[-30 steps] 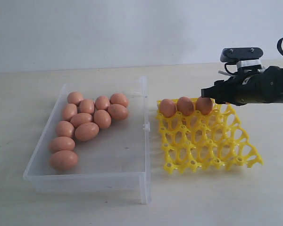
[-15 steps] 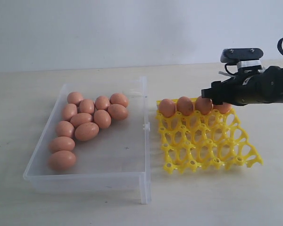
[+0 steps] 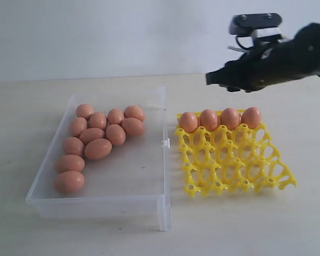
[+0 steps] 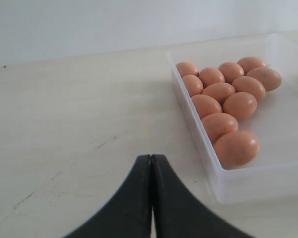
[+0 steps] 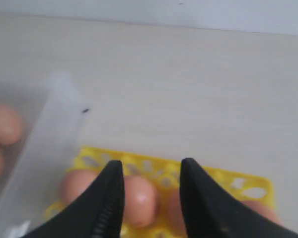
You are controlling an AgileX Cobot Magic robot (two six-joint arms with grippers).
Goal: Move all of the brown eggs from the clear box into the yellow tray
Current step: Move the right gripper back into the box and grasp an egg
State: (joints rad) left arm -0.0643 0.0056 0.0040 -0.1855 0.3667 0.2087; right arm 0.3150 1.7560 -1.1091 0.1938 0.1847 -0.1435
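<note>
Pale desk [image 3: 245,229], white wall [image 3: 96,37] behind. Four eggs [image 3: 209,119] sit along the tray's [image 3: 234,170] far edge. Twelve more crowd the left side of the box [image 3: 96,205]. My right gripper [image 5: 150,171] hangs over the tray, spread and empty. My left gripper [image 4: 151,161] is pressed together. Next, I think, I reach across to the box and pinch one egg softly.

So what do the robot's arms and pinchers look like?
The right arm is chunky and black, with a dark little camera box on top. The right gripper has two black rounded fingers with ribbed insides. The left gripper has smooth black fingers tapering to points.
</note>
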